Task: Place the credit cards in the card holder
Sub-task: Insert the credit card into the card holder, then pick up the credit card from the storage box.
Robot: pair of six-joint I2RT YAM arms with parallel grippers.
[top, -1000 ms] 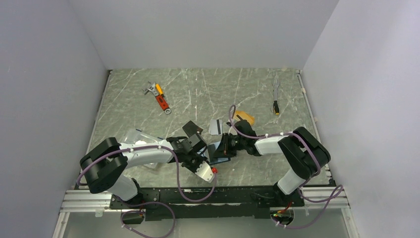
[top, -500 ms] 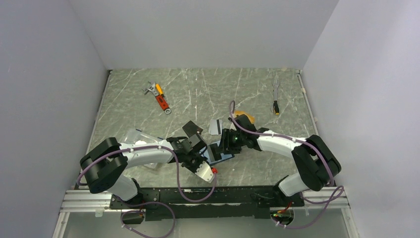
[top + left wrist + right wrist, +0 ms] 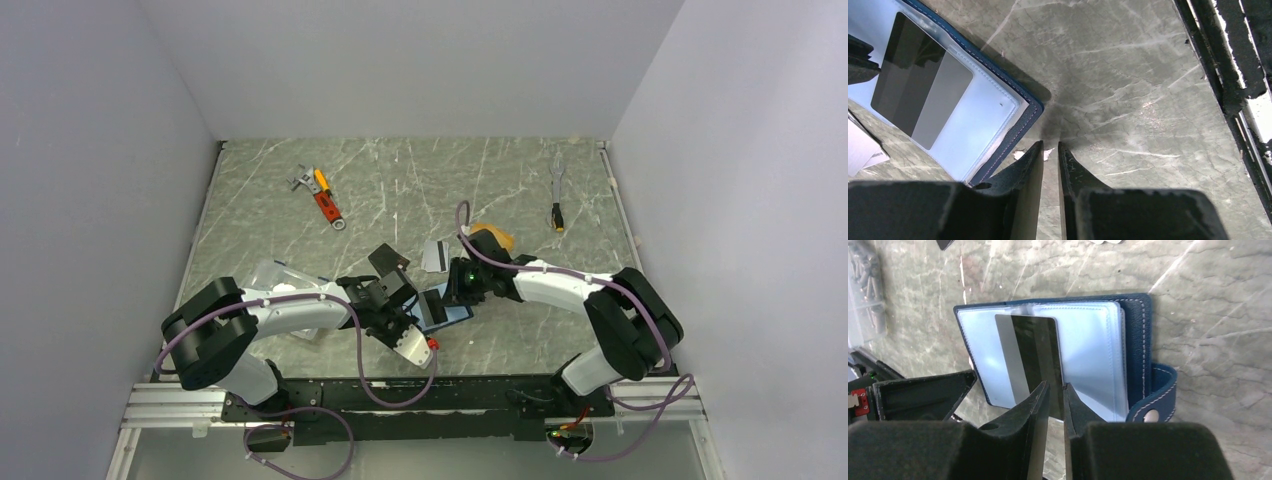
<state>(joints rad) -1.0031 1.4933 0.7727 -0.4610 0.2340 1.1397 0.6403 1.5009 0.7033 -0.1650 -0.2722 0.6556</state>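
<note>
- Right gripper (image 3: 1056, 385): its two fingers are drawn almost together, with only a thin slit between them and nothing clamped; the tips are over the lower edge of a striped card (image 3: 1023, 355)
- That card, with a grey band and a wide black band, lies face-up on the left clear page of the card holder (image 3: 1135, 340); I cannot tell whether it is under the plastic
- The holder lies open and flat on the table (image 3: 400, 190), its snap tab (image 3: 1158, 400) at 4 o'clock in the right wrist view
- Left gripper (image 3: 1050, 145): fingers likewise nearly closed on nothing, tips at the table just beside the holder's corner, at its 9 o'clock from above
- From above, the silver-white card (image 3: 435, 255) is at the holder's 12 o'clock, the orange-gold card (image 3: 495, 238) at 1 o'clock, and the black card (image 3: 388, 259) at 10 o'clock
</note>
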